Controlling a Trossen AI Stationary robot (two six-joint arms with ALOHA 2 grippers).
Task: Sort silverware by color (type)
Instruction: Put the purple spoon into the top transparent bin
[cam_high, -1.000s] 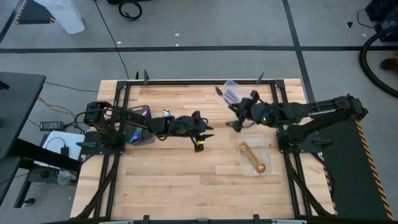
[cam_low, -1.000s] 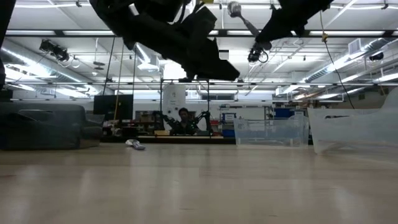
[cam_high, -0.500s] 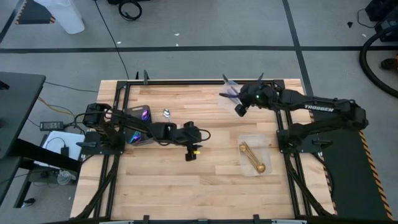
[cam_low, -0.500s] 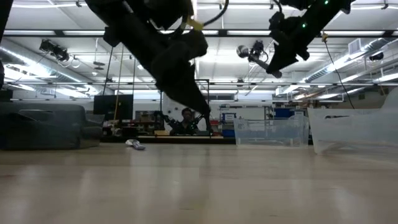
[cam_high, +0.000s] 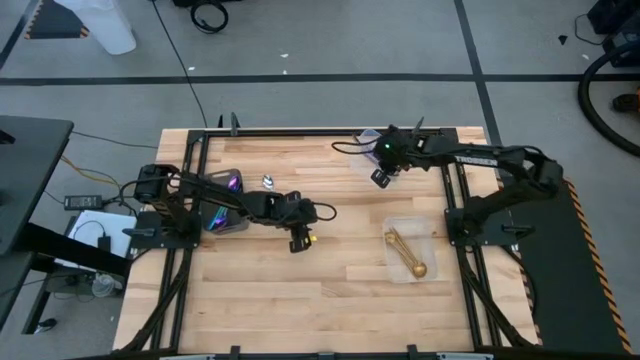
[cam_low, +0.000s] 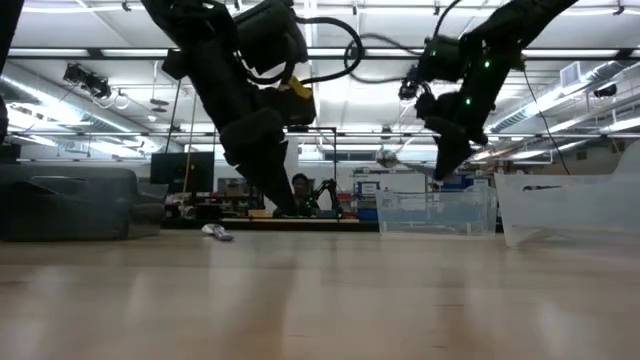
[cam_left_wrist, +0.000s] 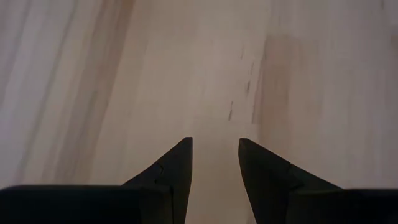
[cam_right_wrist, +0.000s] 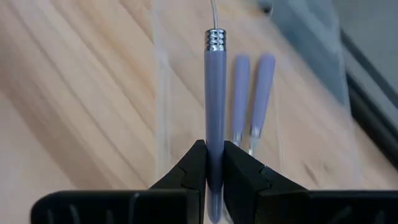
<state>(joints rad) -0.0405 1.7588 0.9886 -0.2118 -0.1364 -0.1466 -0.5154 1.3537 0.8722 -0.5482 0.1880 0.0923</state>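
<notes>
spanning most of the high view, a pale wooden table (cam_high: 260, 300) of lengthwise planks inside a black metal frame, set on a grey floor crossed by dark lines

pinching a lilac-handled spoon (cam_right_wrist: 214, 93) by its handle between closed fingers, right gripper (cam_high: 381, 177) near the far right corner, above a clear container (cam_right_wrist: 158, 93) holding two more lilac-handled spoons (cam_right_wrist: 252, 93) side by side on the bottom

hanging just above bare wood near the table's middle, left gripper (cam_high: 297, 243), fingers spread with a clear gap and nothing between them; plain grain only under the fingertips (cam_left_wrist: 180, 158) in the left wrist view

lying in a second clear container (cam_high: 390, 262) on the right half of the table, gold spoons (cam_high: 406, 254), well apart from both grippers

sitting near the left arm's base, iridescent purple-blue spoons (cam_high: 222, 215) in a tray-like holder, with one small shiny spoon (cam_high: 268, 182) loose on the wood just beyond

seen level from the tabletop: a large hall with long ceiling lights, a person (cam_low: 296, 190) seated far behind, clear bins (cam_low: 435, 212) to the right, dark covered bulk at left
</notes>
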